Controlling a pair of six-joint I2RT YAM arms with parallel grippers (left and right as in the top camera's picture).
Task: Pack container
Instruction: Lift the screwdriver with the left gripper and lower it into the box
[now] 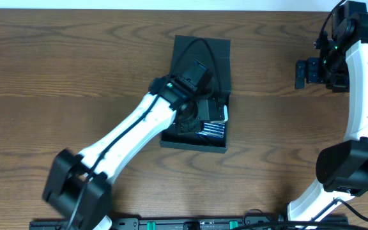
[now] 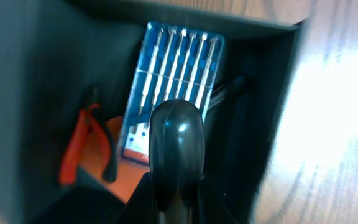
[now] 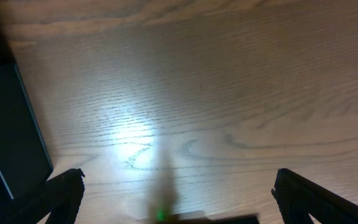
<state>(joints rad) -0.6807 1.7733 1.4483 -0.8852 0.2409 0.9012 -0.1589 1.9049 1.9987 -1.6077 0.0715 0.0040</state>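
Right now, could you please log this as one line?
left claw shut over box | right claw open over table | pliers, screwdrivers inside

Probably a robotics lab: my left arm (image 1: 130, 131) and right arm (image 1: 363, 83) stand at a wood-grain bench (image 1: 56, 64) with a black mounting rail (image 1: 190, 223) along its near edge.

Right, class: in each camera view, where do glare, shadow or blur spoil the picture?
Overhead: evenly lit, left arm motion-blurred. Left wrist: glare washes out the table, container interior dim, pliers soft. Right wrist: glare patch mid-table, whole frame soft.
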